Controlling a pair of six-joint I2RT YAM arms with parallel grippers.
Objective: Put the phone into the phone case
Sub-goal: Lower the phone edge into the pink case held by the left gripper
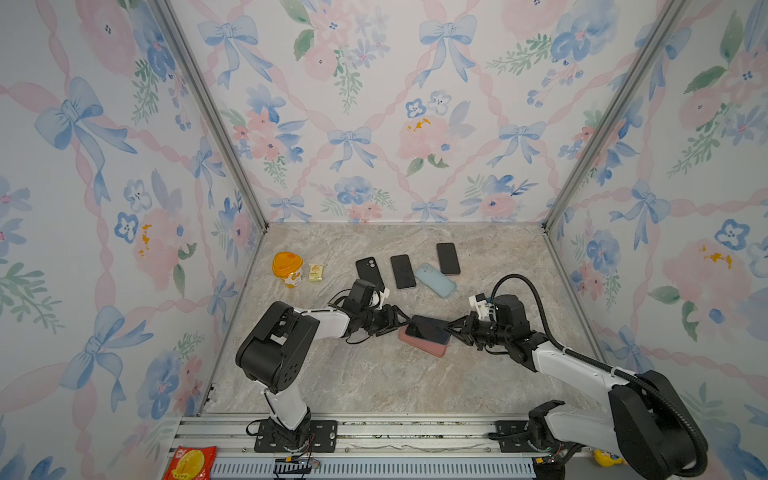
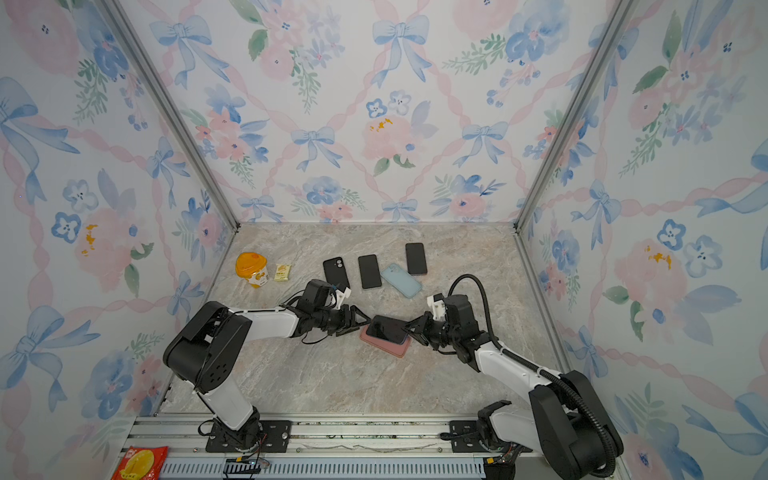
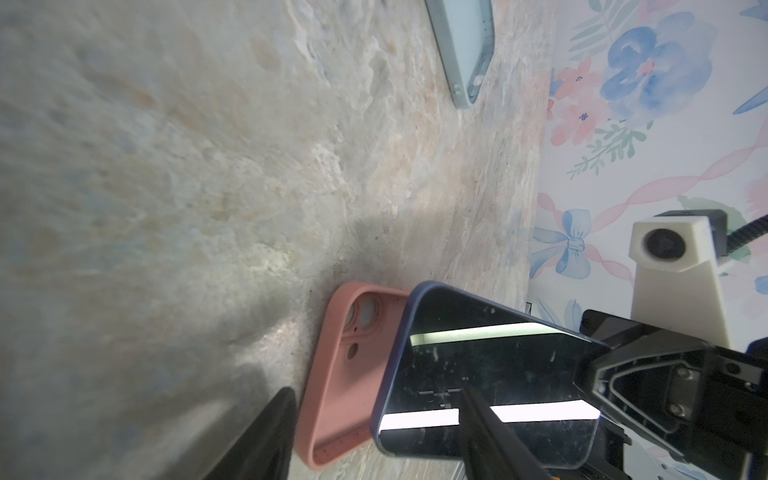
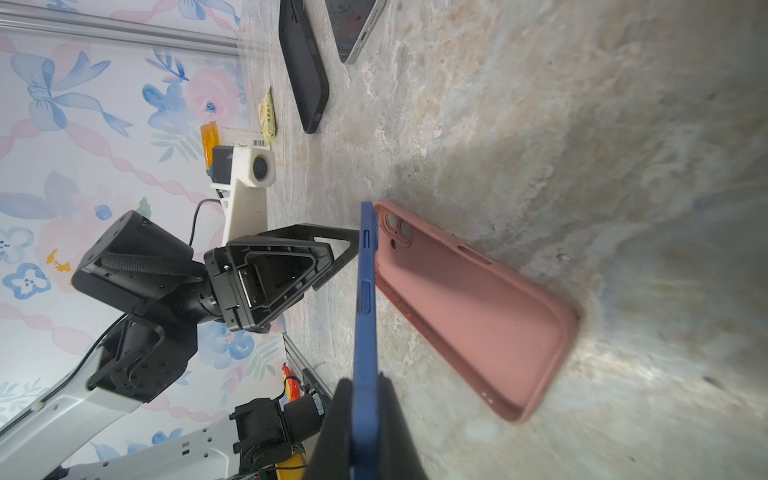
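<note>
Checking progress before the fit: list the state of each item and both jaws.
pink case: empty, flat on table, open side up
phone: held in right jaws, tilted over pink case, not seated
left jaws: open, at phone's free end
orange cup: upright, lid on

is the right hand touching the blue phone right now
Touching. The right wrist view shows the right hand gripping the phone: its blue edge is pinched between the two black fingers, with no gap on either side.
</note>
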